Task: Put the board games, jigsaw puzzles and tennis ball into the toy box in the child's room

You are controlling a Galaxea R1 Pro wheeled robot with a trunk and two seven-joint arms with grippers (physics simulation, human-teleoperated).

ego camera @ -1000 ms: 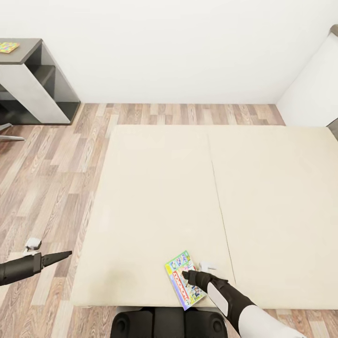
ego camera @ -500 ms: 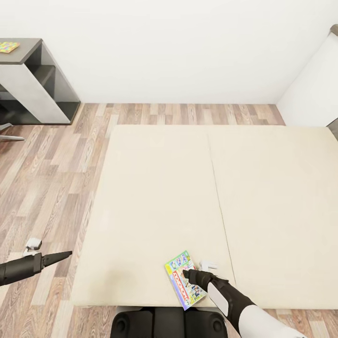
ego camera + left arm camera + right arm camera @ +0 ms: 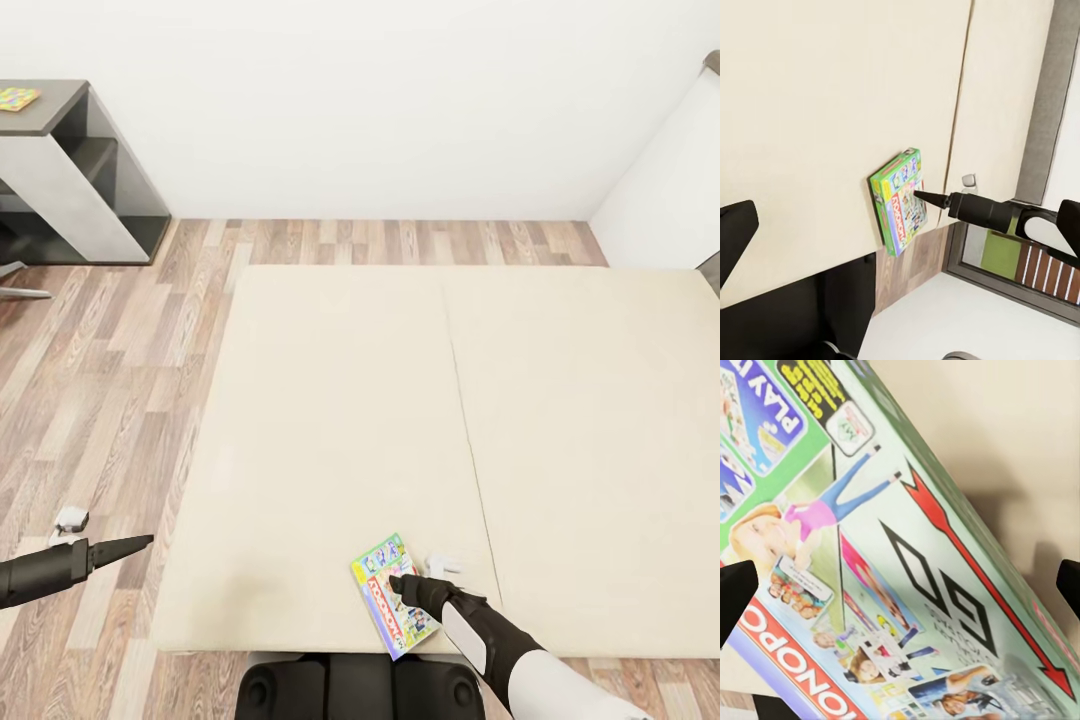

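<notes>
Beige mattress: the large low bed (image 3: 400, 400) with its pale beige top is lying across the wood-plank floor (image 3: 90, 400), a seam running down its middle.
Board game: the flat green-edged box with a busy white cover (image 3: 393, 595) is lying flat on the mattress near the bed's near edge, just left of the seam; in the left wrist view the same box (image 3: 900, 199) is sitting close to the mattress edge.
Right gripper: the black right gripper (image 3: 402, 587) is reaching over the box, its tip sitting over the cover; in the left wrist view the gripper (image 3: 921, 195) is pointing at the box's cover. In the right wrist view the cover print (image 3: 885, 577) is showing very close, with the two dark fingertips (image 3: 735, 592) standing wide apart at either side, so the jaws are spread and gripping nothing.
Left gripper: the black left gripper (image 3: 135, 544) is hanging over the floor beside the bed, well apart from the box; I cannot tell whether its jaws are parted.
Dark grey desk section: the lower table part with a white panel (image 3: 70, 170) is standing by the far wall, with a thin jigsaw-patterned rectangle (image 3: 17, 99) lying on top.
</notes>
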